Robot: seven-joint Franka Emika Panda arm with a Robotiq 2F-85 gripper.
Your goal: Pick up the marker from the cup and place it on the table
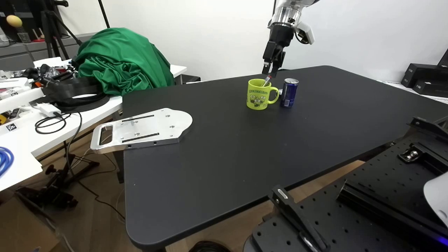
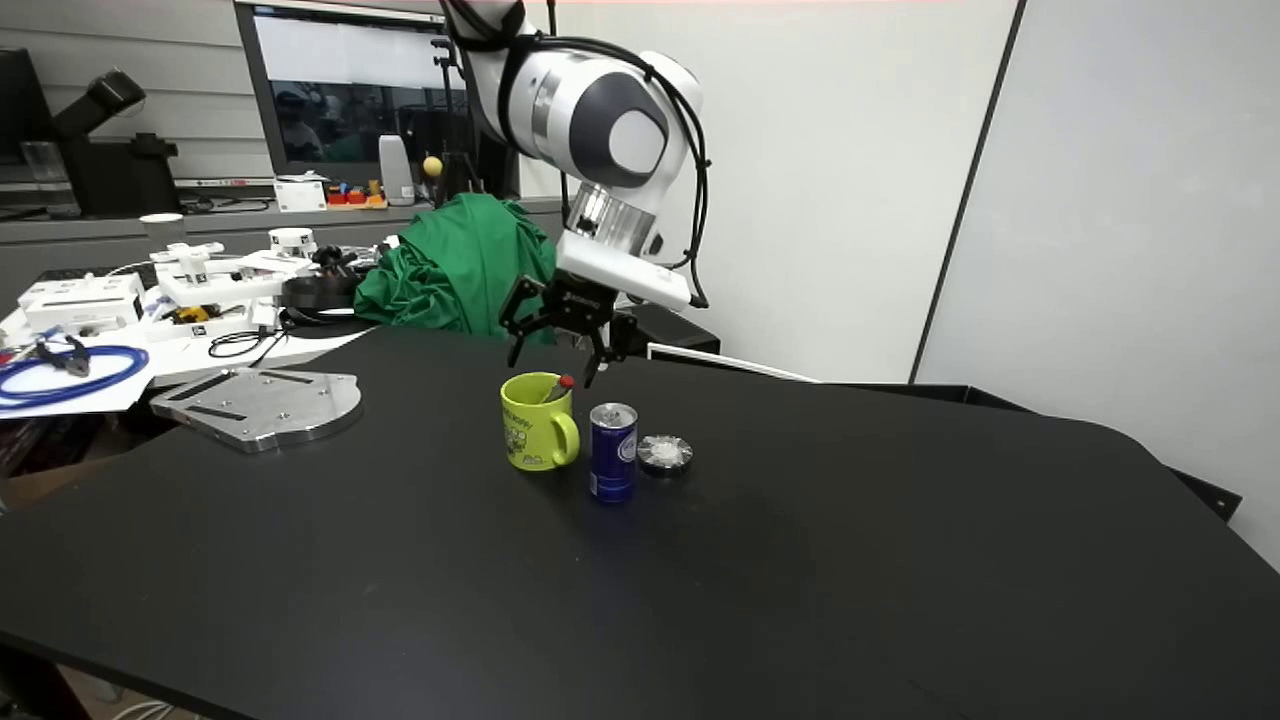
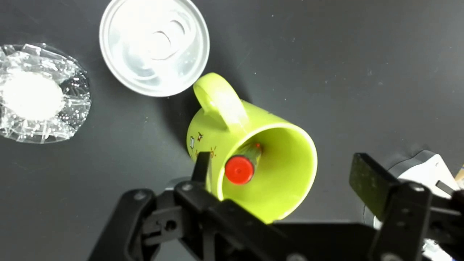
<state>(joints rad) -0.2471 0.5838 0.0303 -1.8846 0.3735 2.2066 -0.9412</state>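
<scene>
The marker (image 1: pixel 266 81) leans inside the yellow-green cup (image 1: pixel 257 98), its red end sticking up past the rim. In the wrist view the marker's red end (image 3: pixel 239 169) faces the camera at the left side of the cup's mouth (image 3: pixel 217 141). The marker (image 2: pixel 561 387) and the cup (image 2: pixel 528 430) also show in an exterior view. The cup stands upright on the black table (image 1: pixel 217 164). My gripper (image 2: pixel 552 370) is open and empty just above the cup. In the wrist view the gripper's fingers (image 3: pixel 282 161) are wide apart, with the marker between them, nearer the left finger.
A dark blue can (image 2: pixel 613 455) stands close beside the cup's handle. A clear-wrapped round item (image 2: pixel 665 453) lies beside the can. A silver metal plate (image 1: pixel 147 127) overhangs the table's edge. A green cloth (image 1: pixel 122 63) heap sits on the cluttered white desk.
</scene>
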